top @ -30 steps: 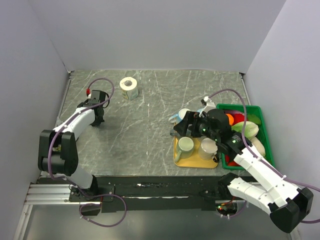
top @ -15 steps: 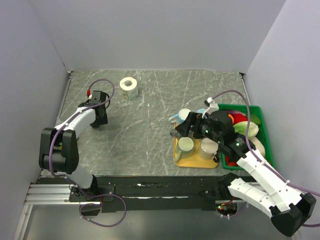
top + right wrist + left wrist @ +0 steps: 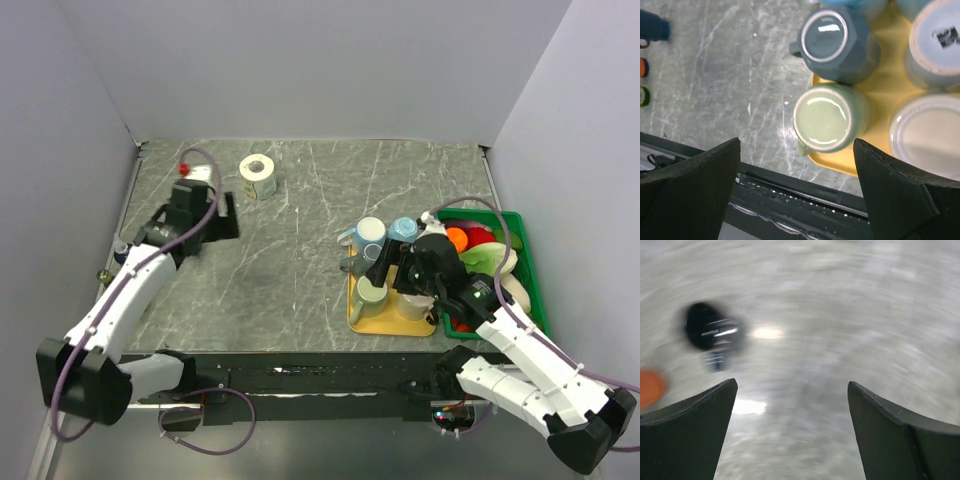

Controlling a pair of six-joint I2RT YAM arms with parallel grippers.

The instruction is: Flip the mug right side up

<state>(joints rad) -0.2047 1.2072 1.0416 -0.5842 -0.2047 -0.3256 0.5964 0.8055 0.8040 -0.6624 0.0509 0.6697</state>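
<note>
The table carries most things on its right side; a green bin of coloured items sits at the right edge, touching or just beside a yellow tray that holds several mugs packed close together; the right arm reaches over bin and tray and covers part of both in the top view; the right gripper hangs above the tray with its jaws wide apart and nothing between them, the green mug directly below, mouth down; behind it stands the grey mug, handle to the left, showing what looks like a ringed base, so mouth down; a white mug with a dark mark on its flat top also seems inverted; a beige mug stands upside down beside the green one; a pale blue mug is cut off at the wrist view's top edge; a roll stands far left, well apart, near the left gripper, whose jaws gape over bare table; the left wrist view is smeared, so a dark round blob and an orange patch cannot be identified
</note>
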